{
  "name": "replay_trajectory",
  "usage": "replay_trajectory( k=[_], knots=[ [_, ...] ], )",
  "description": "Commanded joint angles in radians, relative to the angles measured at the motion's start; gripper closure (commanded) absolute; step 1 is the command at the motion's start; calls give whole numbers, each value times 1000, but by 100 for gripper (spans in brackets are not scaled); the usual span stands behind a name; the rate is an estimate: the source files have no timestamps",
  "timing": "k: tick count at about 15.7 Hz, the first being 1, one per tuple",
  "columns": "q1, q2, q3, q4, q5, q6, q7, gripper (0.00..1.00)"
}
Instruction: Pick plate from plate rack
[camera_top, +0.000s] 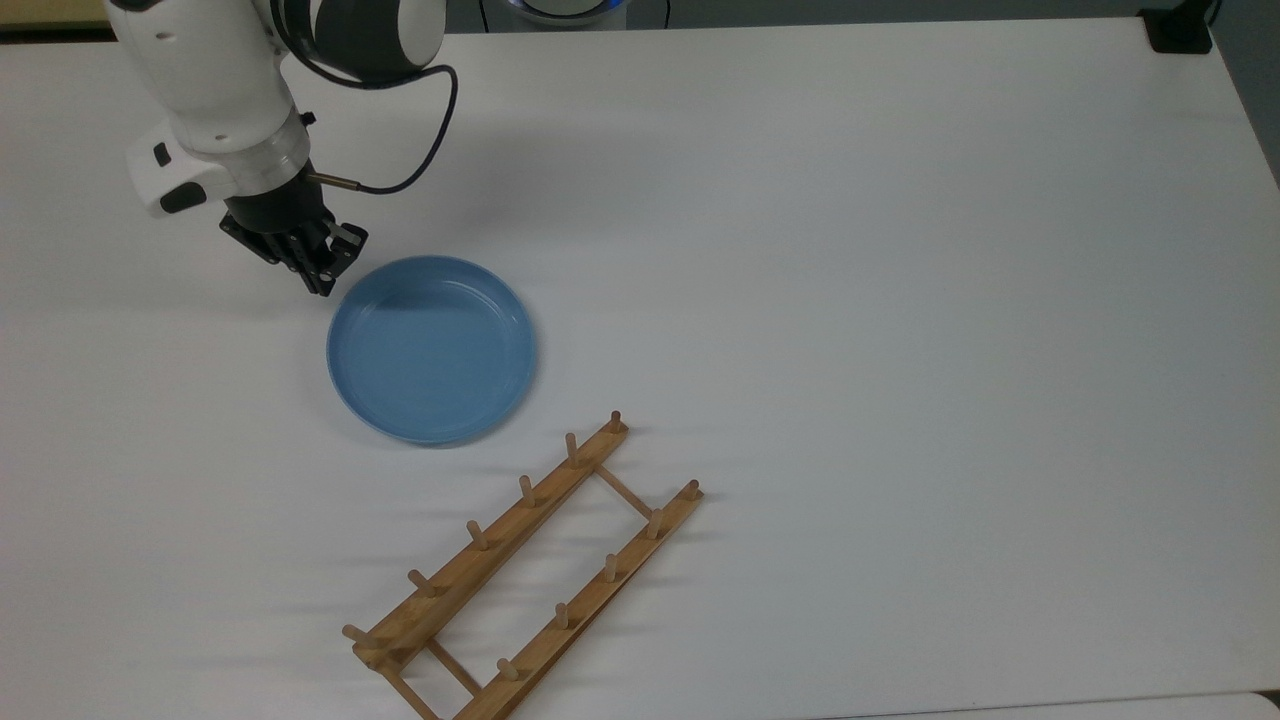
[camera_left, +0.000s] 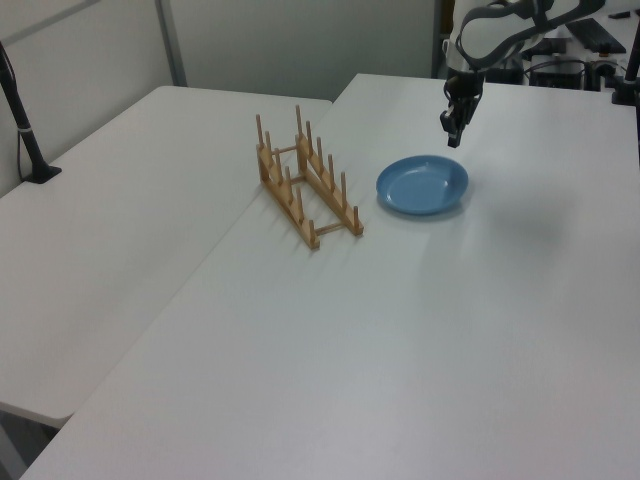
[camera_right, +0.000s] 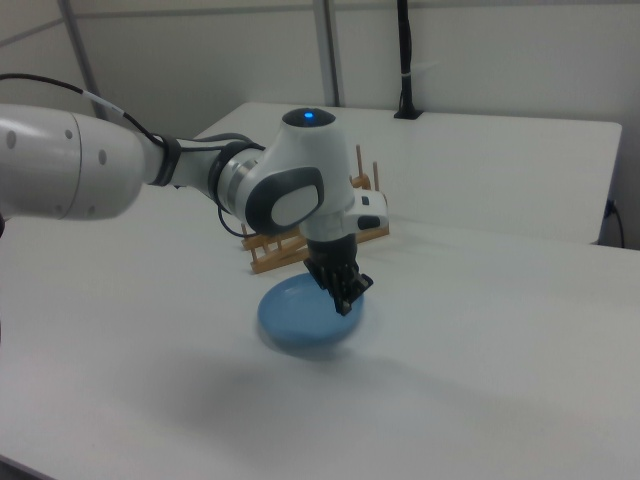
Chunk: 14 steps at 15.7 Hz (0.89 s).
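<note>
White tabletop (camera_top: 900, 300) bears the plate (camera_top: 432, 348) beside the plate rack (camera_top: 525, 570); pincer (camera_top: 322, 285) apparently narrow, empty.
</note>
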Motion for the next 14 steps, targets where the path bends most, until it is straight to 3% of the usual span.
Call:
replay_trajectory(
  k=[1, 5, 6, 7, 8, 9, 12, 14],
  knots=[
    [-13, -12, -4, -26, 21, -7, -56, 93],
    [-10, 2, -4, -43, 19, 0, -57, 88],
    [-7, 5, -4, -41, 18, 0, -57, 79],
    [-4, 6, -4, -40, 16, 0, -56, 55],
    [1, 5, -3, -38, 15, -3, -50, 17],
    [12, 0, -3, -36, 10, -9, -47, 0],
    [44, -39, -4, -32, -17, -47, -50, 0],
    [84, -78, -1, -24, -86, -116, -45, 0]
  ],
)
